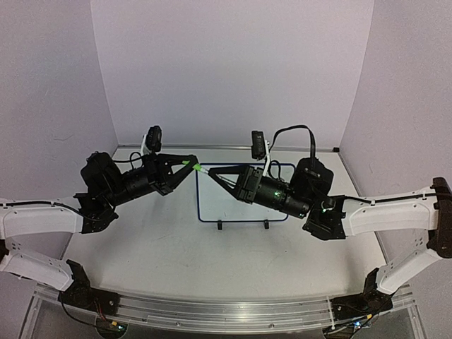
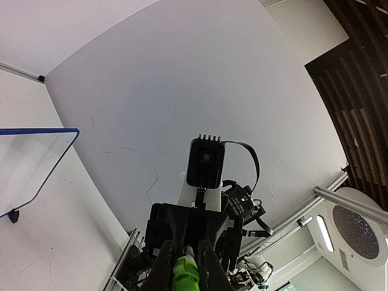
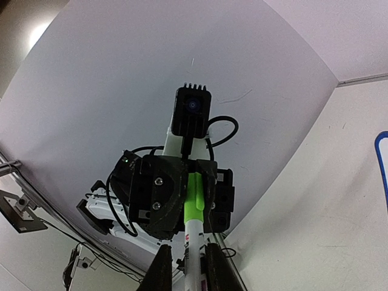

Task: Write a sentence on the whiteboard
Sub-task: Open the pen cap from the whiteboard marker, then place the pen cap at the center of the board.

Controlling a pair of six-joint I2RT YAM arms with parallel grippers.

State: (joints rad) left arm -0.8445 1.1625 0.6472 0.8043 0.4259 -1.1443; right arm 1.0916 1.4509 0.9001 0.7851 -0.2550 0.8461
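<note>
1 whiteboard (image 1: 227, 208), 2 black clip feet (image 1: 219, 225) under it, 1 green-capped marker (image 3: 194, 209), 2 arms (image 1: 42, 219).

Shows a white marker (image 3: 193, 251) between own jaws, green cap (image 3: 194, 203) gripped by the facing left gripper (image 3: 195, 188); blue whiteboard (image 3: 382, 163) edge far right.

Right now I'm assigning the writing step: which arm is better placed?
Right. The right claw holds the white marker barrel by the whiteboard; the left claw grips only the green cap.
</note>
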